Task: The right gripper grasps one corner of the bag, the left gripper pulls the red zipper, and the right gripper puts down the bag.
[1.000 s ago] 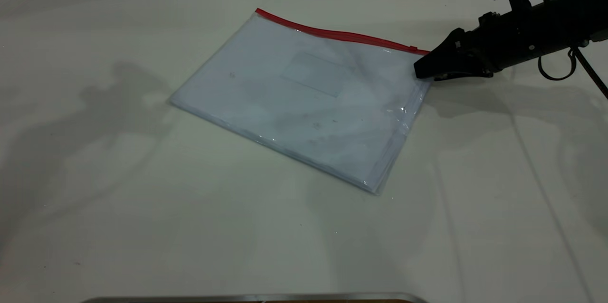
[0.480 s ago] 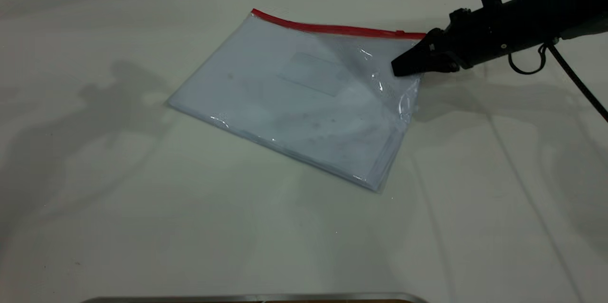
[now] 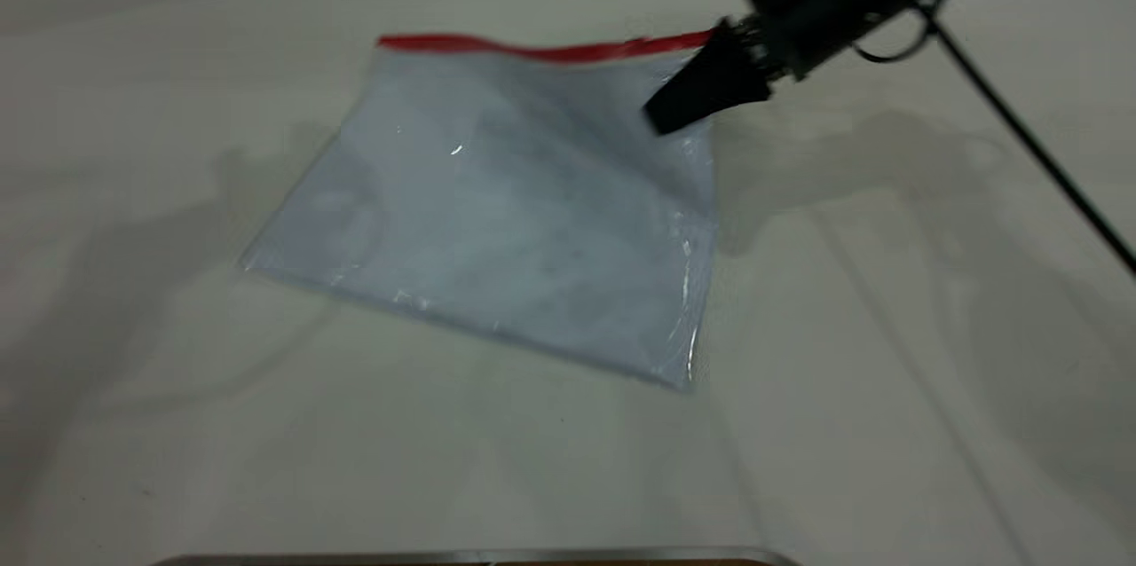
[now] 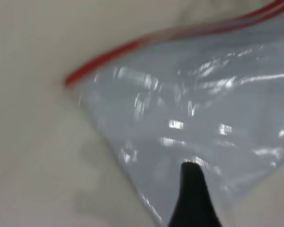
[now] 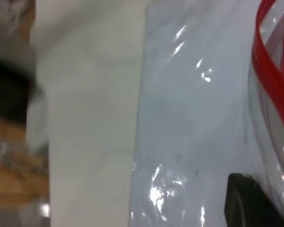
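The bag [image 3: 515, 211] is a clear pouch. It lies on the table with its far right corner raised. The red zipper [image 3: 532, 47] runs along its far edge. My right gripper [image 3: 666, 115], slim and black with cables, is shut on that raised corner just below the zipper's right end. The right wrist view shows the bag [image 5: 189, 118] and the red zipper [image 5: 270, 71] close by. My left gripper [image 4: 191, 170] is out of the exterior view. In its wrist view its black tip stands over the bag [image 4: 203, 118], with the red zipper [image 4: 132, 47] beyond.
The pale table [image 3: 887, 371] surrounds the bag on all sides. A thin metal edge [image 3: 479, 555] runs along the front. The right arm's cable [image 3: 1029, 140] hangs over the table at the right.
My right gripper has moved left and up with the bag's corner in it. The bag has tilted up at that corner and swung and slid leftwards on the table.
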Motion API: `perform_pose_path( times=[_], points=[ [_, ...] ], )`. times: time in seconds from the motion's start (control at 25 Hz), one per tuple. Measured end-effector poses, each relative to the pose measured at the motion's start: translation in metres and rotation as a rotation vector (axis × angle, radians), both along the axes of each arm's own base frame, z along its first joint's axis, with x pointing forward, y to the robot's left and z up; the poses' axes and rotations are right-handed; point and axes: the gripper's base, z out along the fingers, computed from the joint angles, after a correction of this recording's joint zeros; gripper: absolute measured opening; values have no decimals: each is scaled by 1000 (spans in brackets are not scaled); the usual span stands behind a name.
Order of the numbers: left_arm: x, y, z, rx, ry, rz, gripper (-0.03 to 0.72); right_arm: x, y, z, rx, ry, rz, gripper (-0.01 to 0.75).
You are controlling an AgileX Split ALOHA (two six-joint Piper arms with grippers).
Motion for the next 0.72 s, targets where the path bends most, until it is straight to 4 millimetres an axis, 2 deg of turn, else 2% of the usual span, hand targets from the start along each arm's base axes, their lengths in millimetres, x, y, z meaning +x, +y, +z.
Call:
perform_pose_path(
  times=[0.2,0.36,0.52,0.72],
  points=[
    [2,-18,-34,34,53,-100,588,-10,49,11,-62,-38,149,33],
    [4,-31,-57,56,36,-188,588,-15,76,12,-76,-97,152,33],
    [3,-45,-72,18,35,-252,588,-14,86,11,-57,-151,134,33],
    [5,-56,-79,-61,-5,-311,588,-13,91,15,5,-179,125,33]
  ],
)
